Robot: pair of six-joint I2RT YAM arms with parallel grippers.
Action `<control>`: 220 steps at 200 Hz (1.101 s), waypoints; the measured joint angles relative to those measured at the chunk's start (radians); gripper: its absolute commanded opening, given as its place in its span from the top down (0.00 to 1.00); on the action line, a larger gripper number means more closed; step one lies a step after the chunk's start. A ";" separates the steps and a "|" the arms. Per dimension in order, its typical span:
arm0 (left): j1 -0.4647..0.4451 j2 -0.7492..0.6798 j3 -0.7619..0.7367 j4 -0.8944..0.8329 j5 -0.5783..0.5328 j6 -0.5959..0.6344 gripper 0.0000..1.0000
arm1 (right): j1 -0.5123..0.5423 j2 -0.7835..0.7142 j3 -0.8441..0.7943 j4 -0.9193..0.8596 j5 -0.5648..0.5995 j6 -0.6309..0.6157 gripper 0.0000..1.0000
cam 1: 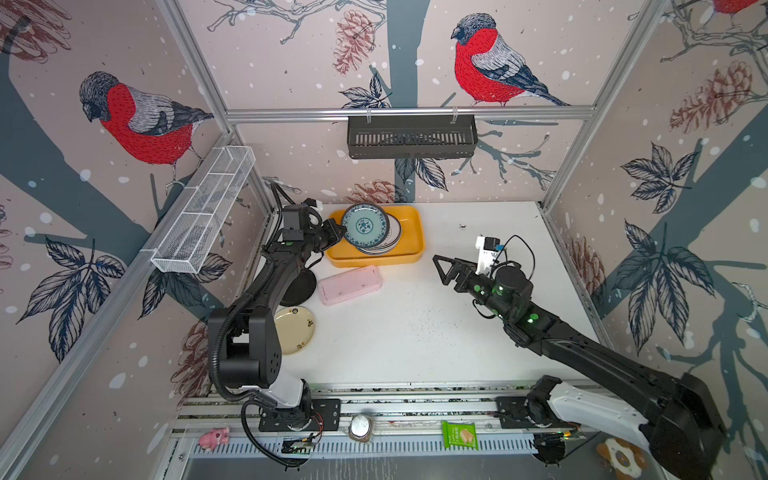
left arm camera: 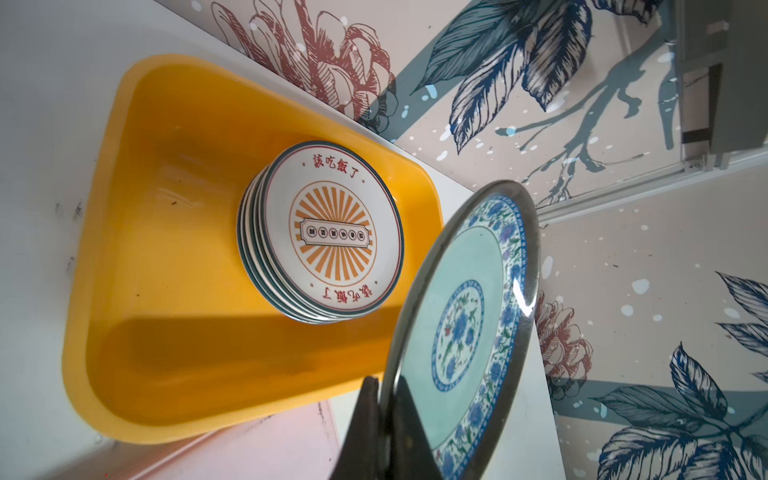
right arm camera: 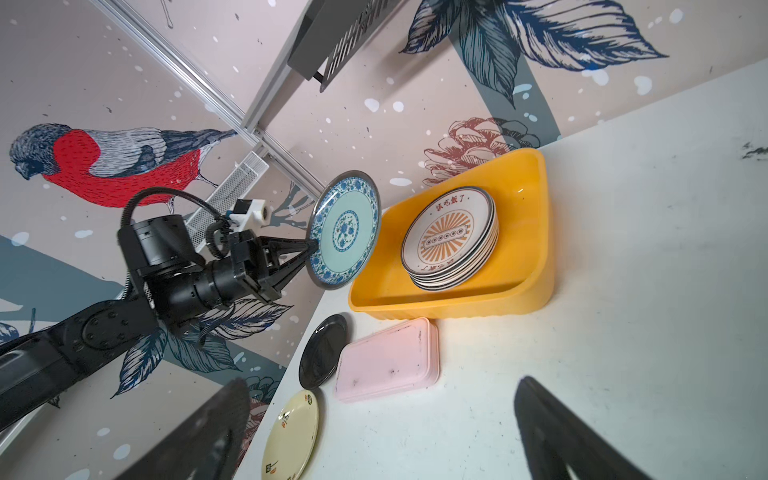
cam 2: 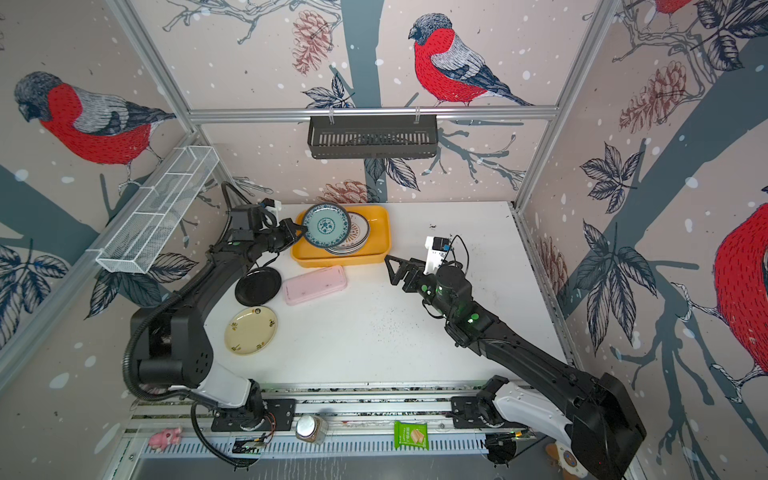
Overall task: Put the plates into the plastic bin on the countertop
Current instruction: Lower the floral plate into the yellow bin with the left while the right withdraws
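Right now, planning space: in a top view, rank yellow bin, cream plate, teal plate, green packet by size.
yellow bin
cream plate and teal plate alike; teal held nearer camera
green packet

Black left arm [cam 1: 245,332], white base shell [cam 1: 286,390], corrugated cable [cam 1: 213,361] (right arm [cam 1: 582,349] green-dotted).
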 measured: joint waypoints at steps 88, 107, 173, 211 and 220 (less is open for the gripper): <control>-0.023 0.317 0.275 -0.033 -0.050 -0.028 1.00 | -0.001 -0.193 -0.106 -0.027 0.114 -0.007 0.00; -0.031 0.373 0.309 -0.052 -0.051 -0.030 1.00 | -0.001 -0.218 -0.115 -0.046 0.130 -0.005 0.00; -0.035 0.477 0.378 -0.072 -0.079 -0.048 1.00 | -0.001 -0.299 -0.151 -0.089 0.175 0.019 0.00; -0.035 0.538 0.420 -0.075 -0.076 -0.060 1.00 | 0.000 -0.322 -0.151 -0.118 0.208 0.020 0.00; -0.036 0.547 0.423 -0.075 -0.076 -0.066 1.00 | 0.002 -0.328 -0.151 -0.127 0.219 0.024 0.00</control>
